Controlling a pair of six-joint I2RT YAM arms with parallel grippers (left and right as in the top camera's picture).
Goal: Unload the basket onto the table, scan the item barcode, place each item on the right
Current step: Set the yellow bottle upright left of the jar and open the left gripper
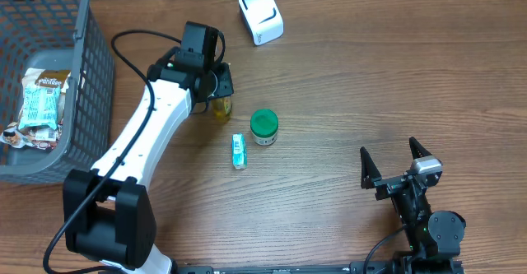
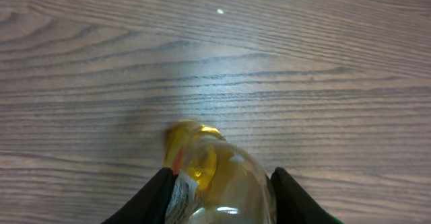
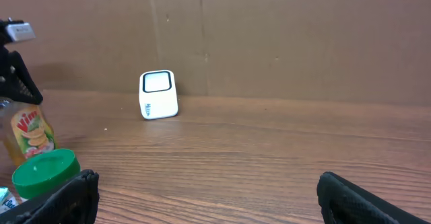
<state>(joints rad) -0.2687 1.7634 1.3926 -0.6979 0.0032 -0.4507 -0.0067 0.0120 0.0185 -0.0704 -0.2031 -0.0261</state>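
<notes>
Left pincer (image 2: 219, 178): is being clenched on the yellow bottle (image 1: 221, 108), one finger pressed against each side.
Yellow bottle: is being held tilted above the tabletop (image 1: 370, 76), near its middle.
White scanner (image 1: 261, 14): is being seen well apart from the bottle, at its 1 o'clock.
Right pincer (image 1: 394, 160): is being held released, jaws spread wide, at the tabletop's 5 o'clock.
Green-lidded jar (image 1: 263, 126): is being seen near the bottle, at its 4 o'clock.
Small packet (image 1: 239, 151): is being seen just beside the jar, at its 7 o'clock.
Grey basket (image 1: 90, 60): is being seen at the tabletop's 9 o'clock, with snack packs inside.
</notes>
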